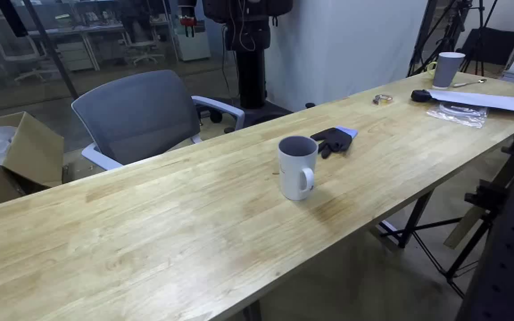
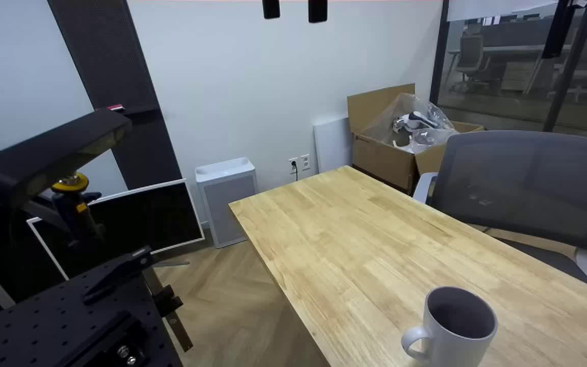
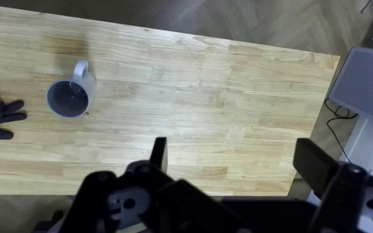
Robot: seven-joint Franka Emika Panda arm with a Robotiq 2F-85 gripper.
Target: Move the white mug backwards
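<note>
The white mug stands upright on the wooden table, with its dark interior showing. It also shows in an exterior view, where its base is cut off by the lower edge. In the wrist view the mug is at the upper left, and its loop handle points to the top of the picture. My gripper is open, with its two fingers wide apart and nothing between them. It is above the table and well apart from the mug. Two dark fingertips of the gripper show at the top of an exterior view.
A dark glove lies close beside the mug. Further along the table are a metal ring-like item, papers, a bagged cable, a grey cup and a spoon. A chair stands at the table's edge.
</note>
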